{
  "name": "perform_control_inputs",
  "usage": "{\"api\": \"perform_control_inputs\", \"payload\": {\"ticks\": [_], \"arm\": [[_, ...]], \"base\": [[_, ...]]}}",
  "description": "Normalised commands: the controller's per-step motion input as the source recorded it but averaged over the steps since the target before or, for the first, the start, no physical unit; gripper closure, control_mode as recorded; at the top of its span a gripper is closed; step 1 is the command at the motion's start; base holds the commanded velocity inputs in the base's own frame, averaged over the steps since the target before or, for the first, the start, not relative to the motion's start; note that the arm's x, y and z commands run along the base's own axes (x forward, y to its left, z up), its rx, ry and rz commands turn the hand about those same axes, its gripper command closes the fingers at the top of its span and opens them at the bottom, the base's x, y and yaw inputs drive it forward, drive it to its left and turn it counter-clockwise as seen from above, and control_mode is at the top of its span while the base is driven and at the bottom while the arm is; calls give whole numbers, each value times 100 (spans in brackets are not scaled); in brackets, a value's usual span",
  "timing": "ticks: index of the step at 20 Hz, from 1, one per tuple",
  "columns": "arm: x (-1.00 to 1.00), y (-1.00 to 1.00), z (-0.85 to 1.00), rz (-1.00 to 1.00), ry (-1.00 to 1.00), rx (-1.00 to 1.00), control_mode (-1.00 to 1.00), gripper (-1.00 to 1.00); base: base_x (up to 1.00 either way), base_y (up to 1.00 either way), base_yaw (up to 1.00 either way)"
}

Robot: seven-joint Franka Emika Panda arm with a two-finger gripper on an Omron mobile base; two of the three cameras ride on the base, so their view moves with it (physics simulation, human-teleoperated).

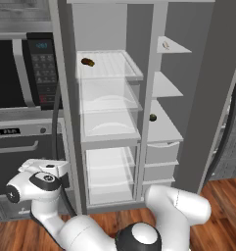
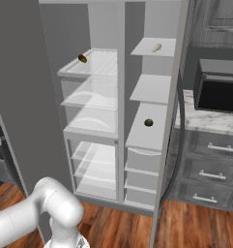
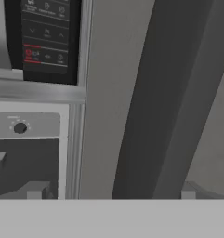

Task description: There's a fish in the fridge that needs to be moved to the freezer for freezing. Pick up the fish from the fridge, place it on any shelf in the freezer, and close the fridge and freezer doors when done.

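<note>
Both tall grey doors of the side-by-side unit stand open. The small cream-white fish (image 1: 166, 46) lies on the top plain pale-grey shelf (image 1: 180, 49) of the narrower freezer section (image 1: 163, 122). In the right base view its long axis runs slantwise across the shelf, one end toward the back wall, the other toward the front; head and tail cannot be told apart.

A dark reddish-brown oblong lump (image 1: 87, 62) sits on the clear ribbed glass shelf (image 1: 117, 66) in the wider fridge section (image 1: 107, 122). A small dark round object (image 2: 148, 122) rests on a lower freezer shelf.

The left base view shows the black-fronted microwave (image 1: 21, 68) beside the unit. The hand view looks along the gripper (image 3: 111, 191) at a grey door edge and the microwave's control panel (image 3: 43, 35). The fingertips (image 3: 35, 190) stand wide apart, holding nothing.
</note>
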Motion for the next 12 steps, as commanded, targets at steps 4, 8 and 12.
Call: {"api": "perform_control_inputs", "payload": {"ticks": [4,8,12], "arm": [[17,-65,-15,-4,0,0,-100,-100],[13,-72,-14,-2,0,0,-100,-100],[11,-84,-6,-2,0,0,-100,-100]], "base": [[0,0,0],[0,0,0],[0,0,0]]}}
